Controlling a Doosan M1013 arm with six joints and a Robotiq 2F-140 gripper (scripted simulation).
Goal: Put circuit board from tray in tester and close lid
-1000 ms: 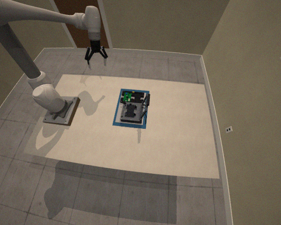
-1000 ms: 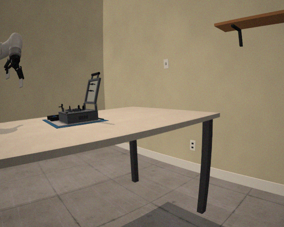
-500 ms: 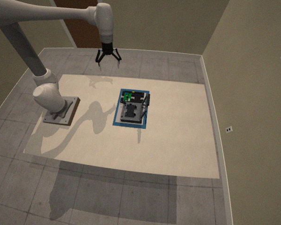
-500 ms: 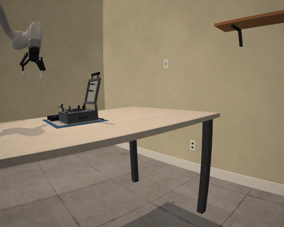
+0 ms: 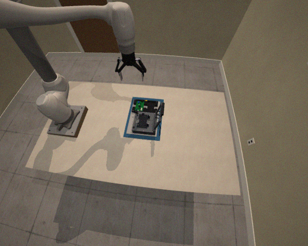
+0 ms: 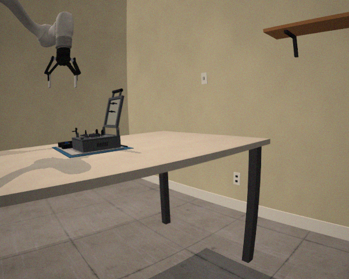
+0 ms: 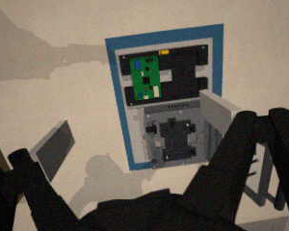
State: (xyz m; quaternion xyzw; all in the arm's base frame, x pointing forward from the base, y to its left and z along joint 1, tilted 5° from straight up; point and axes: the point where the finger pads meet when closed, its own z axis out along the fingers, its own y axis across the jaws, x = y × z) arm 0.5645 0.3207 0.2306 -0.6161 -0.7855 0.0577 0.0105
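The green circuit board [image 5: 139, 105] [image 7: 145, 79] lies face up in the left pocket of the black tray [image 5: 152, 105] [image 7: 183, 72] [image 6: 64, 144]. Its white connector end points toward the tester. The grey tester [image 5: 143, 123] [image 6: 95, 143] [image 7: 175, 140] stands next to the tray on a blue mat [image 5: 126, 132] [image 6: 63, 150] [image 7: 117, 96]. Its lid [image 5: 160, 112] [image 6: 113, 112] stands upright and open, and its plate is bare. My gripper [image 5: 131, 78] [image 6: 62, 85] [image 7: 135, 116] is wide open and empty. It hangs high above the table, over the tray side of the mat.
The arm's base [image 5: 66, 120] is bolted to the table [image 6: 184, 150] to the left of the mat in the top view. A wooden shelf [image 6: 313, 25] hangs on the far wall, well away from the work area.
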